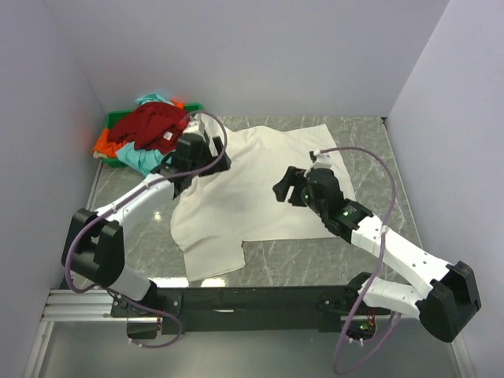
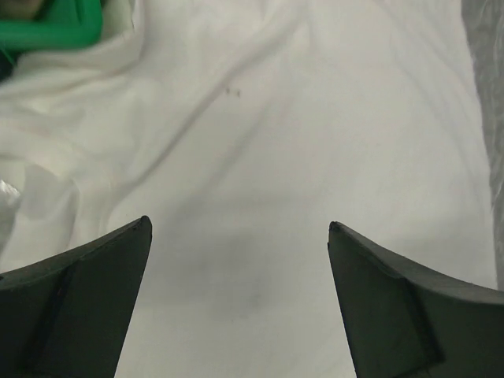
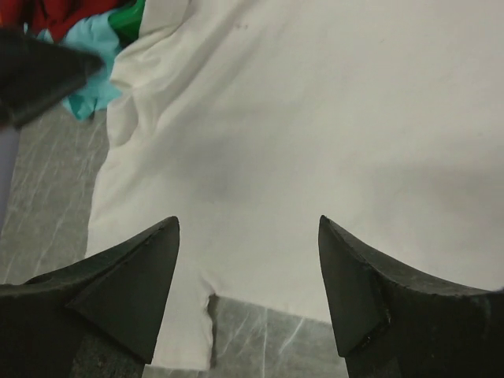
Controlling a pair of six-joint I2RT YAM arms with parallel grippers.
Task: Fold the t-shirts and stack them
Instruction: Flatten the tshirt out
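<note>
Seen from above, a cream-white t-shirt [image 1: 252,197] lies spread on the grey marbled worktop [image 1: 315,256]. Its long axis runs from a flap at 7 o'clock to a far corner at 1 o'clock; which end carries the collar cannot be told. The right gripper [image 3: 248,224] hangs over the cloth's near half, jaws released and holding nothing. Its own camera shows a notch in the near hem with bare worktop below. The left gripper [image 2: 239,228] hangs over the shirt's far left part, jaws likewise spread wide and empty above creased fabric, a detail the overhead view hides. At 10 o'clock, in the far corner, a green bin [image 1: 113,118] holds the dark red t-shirt [image 1: 151,126], with the teal t-shirt [image 1: 140,160] and orange t-shirt [image 1: 102,145] spilling over its rim
</note>
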